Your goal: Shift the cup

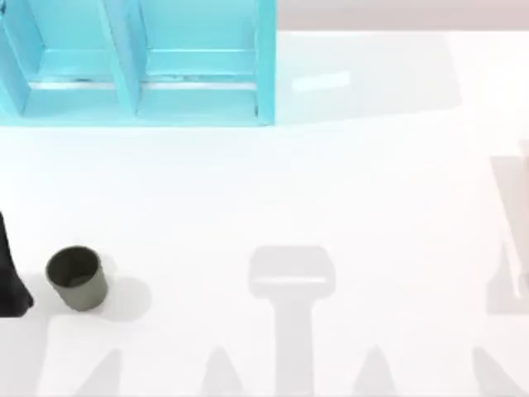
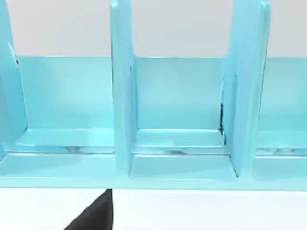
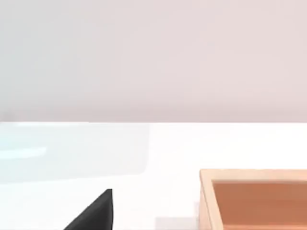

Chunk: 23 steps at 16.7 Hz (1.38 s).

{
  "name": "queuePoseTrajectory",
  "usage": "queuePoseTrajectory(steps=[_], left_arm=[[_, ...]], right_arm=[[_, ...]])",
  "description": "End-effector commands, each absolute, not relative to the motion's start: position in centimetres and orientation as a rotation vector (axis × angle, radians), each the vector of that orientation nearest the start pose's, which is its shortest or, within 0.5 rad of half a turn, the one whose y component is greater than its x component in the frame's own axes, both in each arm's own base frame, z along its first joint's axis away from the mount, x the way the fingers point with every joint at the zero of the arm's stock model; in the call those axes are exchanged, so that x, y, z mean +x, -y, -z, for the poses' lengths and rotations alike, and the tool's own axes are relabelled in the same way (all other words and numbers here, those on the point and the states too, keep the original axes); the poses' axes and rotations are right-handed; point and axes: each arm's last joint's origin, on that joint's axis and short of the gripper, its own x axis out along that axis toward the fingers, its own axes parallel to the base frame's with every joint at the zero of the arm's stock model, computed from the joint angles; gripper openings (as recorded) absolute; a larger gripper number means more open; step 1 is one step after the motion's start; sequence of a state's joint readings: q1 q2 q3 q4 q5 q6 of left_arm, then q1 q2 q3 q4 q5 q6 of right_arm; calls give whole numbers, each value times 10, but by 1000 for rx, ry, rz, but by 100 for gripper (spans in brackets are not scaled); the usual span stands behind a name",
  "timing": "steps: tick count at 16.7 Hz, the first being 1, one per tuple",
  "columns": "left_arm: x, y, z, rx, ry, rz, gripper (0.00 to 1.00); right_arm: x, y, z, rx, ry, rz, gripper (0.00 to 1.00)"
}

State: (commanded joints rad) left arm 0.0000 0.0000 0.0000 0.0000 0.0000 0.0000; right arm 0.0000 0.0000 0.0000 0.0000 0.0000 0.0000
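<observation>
The cup (image 1: pixel 76 279) is a small olive-grey cylinder with a darker inside. It stands upright on the white table near the front left. Just to its left, a dark part of my left arm (image 1: pixel 11 277) reaches in from the table's left edge, close beside the cup and apart from it. A black piece of my left gripper (image 2: pixel 93 215) shows in the left wrist view, which faces the turquoise shelf unit (image 2: pixel 177 120). In the right wrist view a black piece of my right gripper (image 3: pixel 93 213) hangs over the bare table.
The turquoise shelf unit (image 1: pixel 136 62) with upright dividers stands at the back left. An open wooden box (image 3: pixel 254 199) sits on the table near my right gripper. Grey shadows of the arms fall across the front and right of the table.
</observation>
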Motion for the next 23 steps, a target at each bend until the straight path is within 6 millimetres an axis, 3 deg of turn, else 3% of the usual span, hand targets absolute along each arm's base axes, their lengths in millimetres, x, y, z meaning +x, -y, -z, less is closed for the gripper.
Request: queuePoseTrajectory(steps=[5, 11, 17, 23], left_arm=[[106, 3, -169, -10, -67, 17, 100], [126, 13, -219, -63, -448, 75, 100], [197, 39, -261, -89, -957, 97, 100], [268, 78, -251, -33, -1398, 55, 100]], right_arm=[[106, 1, -160, 0, 0, 0, 100], [106, 1, -160, 0, 0, 0, 100], [106, 1, -160, 0, 0, 0, 100], [106, 1, -160, 0, 0, 0, 100]])
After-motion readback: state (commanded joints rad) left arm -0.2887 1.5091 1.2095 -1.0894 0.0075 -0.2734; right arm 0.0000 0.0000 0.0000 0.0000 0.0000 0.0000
